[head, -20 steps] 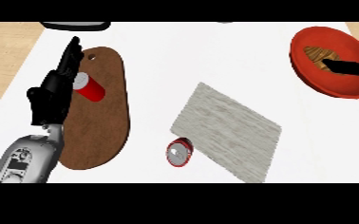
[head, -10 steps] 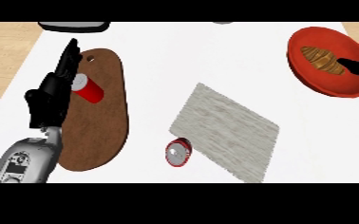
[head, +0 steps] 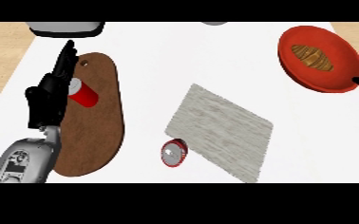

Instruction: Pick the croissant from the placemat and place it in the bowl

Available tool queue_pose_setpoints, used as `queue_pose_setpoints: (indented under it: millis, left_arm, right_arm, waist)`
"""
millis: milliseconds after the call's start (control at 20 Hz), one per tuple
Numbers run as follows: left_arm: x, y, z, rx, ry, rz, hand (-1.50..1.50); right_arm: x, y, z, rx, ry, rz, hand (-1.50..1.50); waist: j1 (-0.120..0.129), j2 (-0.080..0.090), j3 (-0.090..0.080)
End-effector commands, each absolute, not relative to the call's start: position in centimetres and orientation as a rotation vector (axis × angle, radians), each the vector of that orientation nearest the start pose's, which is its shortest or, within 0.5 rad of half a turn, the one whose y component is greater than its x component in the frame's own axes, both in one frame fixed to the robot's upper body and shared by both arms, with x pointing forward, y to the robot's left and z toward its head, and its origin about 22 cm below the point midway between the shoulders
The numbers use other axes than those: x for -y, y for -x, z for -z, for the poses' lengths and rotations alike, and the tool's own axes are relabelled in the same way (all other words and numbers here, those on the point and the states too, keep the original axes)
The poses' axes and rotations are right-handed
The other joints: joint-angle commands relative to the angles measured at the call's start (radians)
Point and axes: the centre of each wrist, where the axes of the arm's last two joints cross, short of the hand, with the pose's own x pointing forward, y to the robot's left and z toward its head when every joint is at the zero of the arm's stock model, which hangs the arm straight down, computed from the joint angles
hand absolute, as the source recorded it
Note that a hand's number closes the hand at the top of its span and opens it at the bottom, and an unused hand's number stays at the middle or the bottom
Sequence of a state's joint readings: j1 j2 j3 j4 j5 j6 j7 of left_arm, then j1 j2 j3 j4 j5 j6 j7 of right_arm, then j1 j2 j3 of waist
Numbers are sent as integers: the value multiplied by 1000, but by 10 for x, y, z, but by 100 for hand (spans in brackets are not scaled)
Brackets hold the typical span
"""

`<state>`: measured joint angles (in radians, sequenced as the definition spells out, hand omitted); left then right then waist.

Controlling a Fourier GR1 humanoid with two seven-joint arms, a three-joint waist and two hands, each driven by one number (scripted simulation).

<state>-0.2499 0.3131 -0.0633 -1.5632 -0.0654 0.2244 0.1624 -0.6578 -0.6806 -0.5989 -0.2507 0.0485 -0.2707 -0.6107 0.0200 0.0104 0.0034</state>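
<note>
The brown croissant (head: pixel 313 57) already lies inside the round red bowl (head: pixel 298 73), far over at the right of the white table (head: pixel 182 61). Its long axis runs slanted, from the upper left to the lower right. The grey woven placemat (head: pixel 221 130), where it should come from, carries nothing on it now.

The only hand I can see well is the robot's black left hand (head: pixel 49 92). It rests over the brown wooden cutting board (head: pixel 98 123) with fingers straight and pointing away from the robot, and it holds nothing. Just to the right of this hand, touching or nearly touching it, a small red cup (head: pixel 84 97) stands upright on the board. The bowl with the croissant is well apart from this hand, across the whole table to its right and a little further away. So I judge that the placing is done, and this hand has no part in it.

Of the right hand only a tiny dark spot shows at the right border, beside the bowl, so I cannot tell its state. A red round can (head: pixel 173 153) stands just beside the near corner of the placemat. At the far edge a grey thing with a dark rim (head: pixel 64 27) is cut off, and I cannot say what it is.
</note>
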Motion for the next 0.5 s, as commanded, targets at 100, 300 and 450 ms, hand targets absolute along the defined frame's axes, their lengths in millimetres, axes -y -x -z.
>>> queue_pose_setpoints:
  millis: [100,300,450]
  left_arm:
    - [-265,-296,-81,1646,-383,157,0]
    - [-266,-284,-62,1639,-369,165,0]
    - [-259,-286,-63,1641,-411,174,0]
  right_arm:
    - [508,-280,-8,1652,855,257,-150]
    - [513,-261,6,1666,801,264,-150]
    - [502,-256,19,1680,803,237,-150]
  waist:
    - [-18,-9,-3]
    - [-15,-9,-3]
    - [-21,-10,-3]
